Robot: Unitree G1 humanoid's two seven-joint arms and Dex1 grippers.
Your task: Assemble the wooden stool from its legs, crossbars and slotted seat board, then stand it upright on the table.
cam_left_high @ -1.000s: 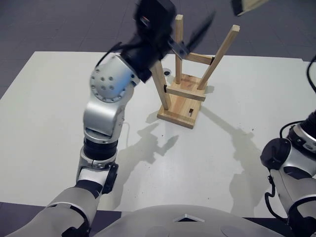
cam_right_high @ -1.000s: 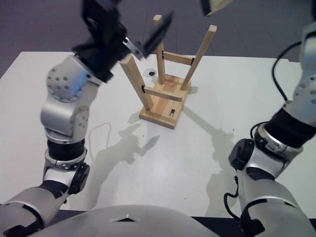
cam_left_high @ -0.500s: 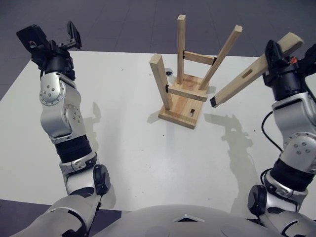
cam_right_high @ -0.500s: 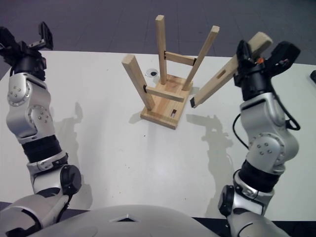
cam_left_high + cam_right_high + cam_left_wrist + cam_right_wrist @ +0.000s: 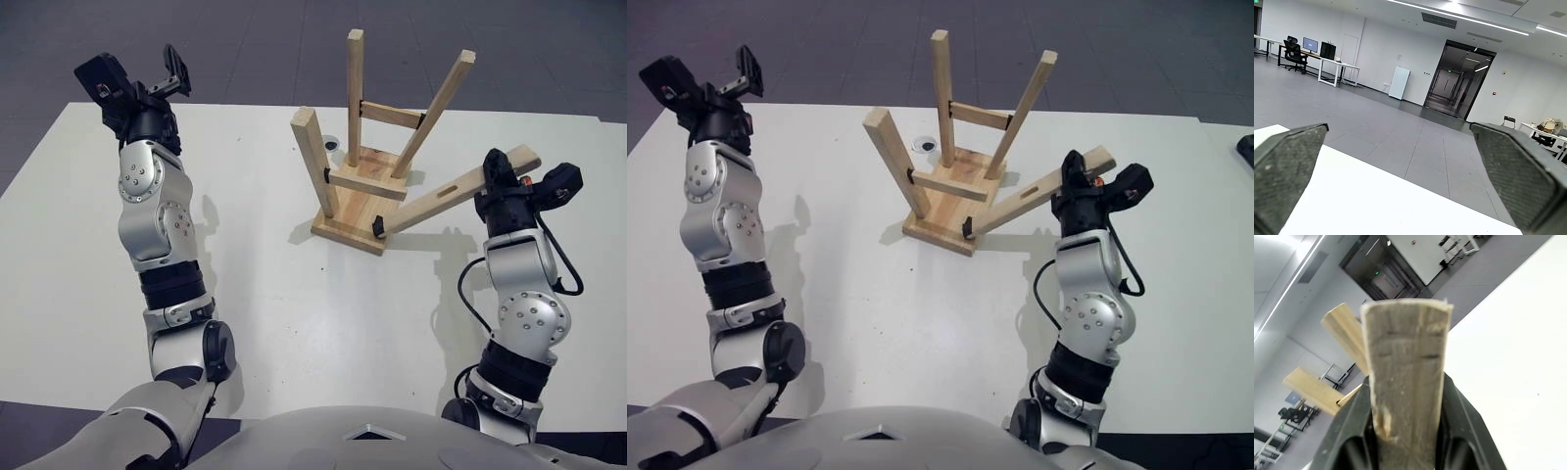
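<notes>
leg (image 5: 441, 193) in right tool (image 5: 497, 176), stool (image 5: 367, 184) inverted

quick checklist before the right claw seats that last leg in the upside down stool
1. Right claw grip on the fourth leg: ok, shut near its upper end.
2. Leg's lower end at the seat board: ok, at the near right corner.
3. Leg seated in the board: cannot tell.
4. Leg angle: not ok, it leans far flatter than the three standing legs.
5. Left claw clear of the stool: ok, open, empty, raised far left.
</notes>
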